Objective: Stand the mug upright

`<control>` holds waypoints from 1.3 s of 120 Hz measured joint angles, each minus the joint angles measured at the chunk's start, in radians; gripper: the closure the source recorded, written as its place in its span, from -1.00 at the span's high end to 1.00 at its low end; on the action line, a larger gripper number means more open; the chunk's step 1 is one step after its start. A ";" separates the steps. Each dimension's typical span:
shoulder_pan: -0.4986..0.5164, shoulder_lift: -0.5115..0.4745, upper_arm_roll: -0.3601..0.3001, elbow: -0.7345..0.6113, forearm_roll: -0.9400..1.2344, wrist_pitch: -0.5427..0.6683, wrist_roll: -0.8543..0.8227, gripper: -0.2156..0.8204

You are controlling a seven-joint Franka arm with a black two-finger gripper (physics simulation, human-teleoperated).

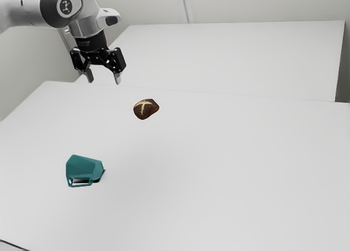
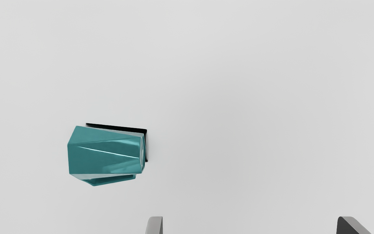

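Note:
High over the table, my gripper (image 1: 103, 79) hangs with its two fingers spread and nothing between them. The teal faceted mug (image 1: 83, 169) lies on its side on the table, nearer the camera in the exterior view, with its handle low on the near side. In the wrist view the mug (image 2: 105, 151) lies outside the span of my gripper (image 2: 250, 224), beyond one fingertip and well apart from it. A dark shadow edges the mug there.
A dark brown lump with a pale cross mark (image 1: 146, 109) rests on the white table (image 1: 219, 174), farther back than the mug. Pale walls (image 1: 262, 5) stand behind the table.

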 joint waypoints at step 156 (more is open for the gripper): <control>0.289 -0.144 0.229 -0.343 -0.166 0.164 0.246 0.53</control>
